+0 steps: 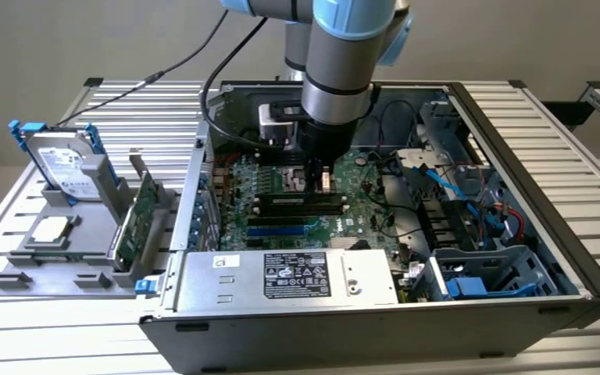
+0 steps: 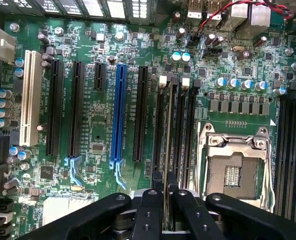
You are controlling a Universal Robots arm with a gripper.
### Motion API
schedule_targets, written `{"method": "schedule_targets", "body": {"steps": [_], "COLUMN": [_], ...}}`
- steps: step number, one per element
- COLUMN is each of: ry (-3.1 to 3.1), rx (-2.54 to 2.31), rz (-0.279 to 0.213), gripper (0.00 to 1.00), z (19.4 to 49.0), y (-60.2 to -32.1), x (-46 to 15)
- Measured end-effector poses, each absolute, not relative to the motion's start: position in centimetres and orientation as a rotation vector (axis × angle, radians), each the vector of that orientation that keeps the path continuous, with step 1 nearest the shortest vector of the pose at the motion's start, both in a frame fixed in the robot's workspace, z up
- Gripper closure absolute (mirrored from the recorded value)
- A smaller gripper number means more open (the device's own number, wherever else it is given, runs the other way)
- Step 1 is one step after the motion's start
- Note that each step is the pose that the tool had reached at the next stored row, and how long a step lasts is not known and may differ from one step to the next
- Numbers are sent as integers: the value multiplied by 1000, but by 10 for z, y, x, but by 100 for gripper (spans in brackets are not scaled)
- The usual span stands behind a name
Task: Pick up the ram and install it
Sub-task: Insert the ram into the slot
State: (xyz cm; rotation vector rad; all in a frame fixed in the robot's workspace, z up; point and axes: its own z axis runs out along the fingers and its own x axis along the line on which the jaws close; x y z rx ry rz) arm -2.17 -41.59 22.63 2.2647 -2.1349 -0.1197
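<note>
The step in hand is the install: the pick-up looks done. In the exterior view the arm reaches down into the open computer case (image 1: 581, 273), which lies on the slatted desk (image 1: 550, 101), and the tool (image 1: 319, 183) hangs low over the motherboard.

From the wrist view, the tool (image 2: 164, 177) is clenched on the ram (image 2: 166, 125) – its two fingertips (image 2: 157, 181) stand close together, with the thin board pinched between them. The ram is seen edge-on, as a narrow olive line running away from the tips. It lies along the bank of black memory slots (image 2: 180, 130), between the long black expansion slot (image 2: 142, 115) and the processor socket (image 2: 235, 170), and seems lined up with one slot of that bank. Whether its lower edge is already in the slot or just above it, I cannot tell.

As I judge it, seating calls for the stick to be kept parallel to the slot and square to the motherboard (image 2: 100, 115), with the white latches (image 2: 162, 80) at the slot ends open. It also calls for a straight, even press – a tilt along its length would leave one end proud.

Well apart, on a grey holder at the exterior view's left, stand the hard drive (image 1: 60, 164) and the large green card (image 1: 133, 226).
</note>
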Motion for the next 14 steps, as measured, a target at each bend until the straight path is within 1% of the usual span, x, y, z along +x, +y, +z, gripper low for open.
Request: {"method": "schedule_targets", "body": {"steps": [14], "ry": [-2131], "rx": [2265], "rz": [-124], "gripper": [85], "z": [228], "y": [-420], "x": [-21]}}
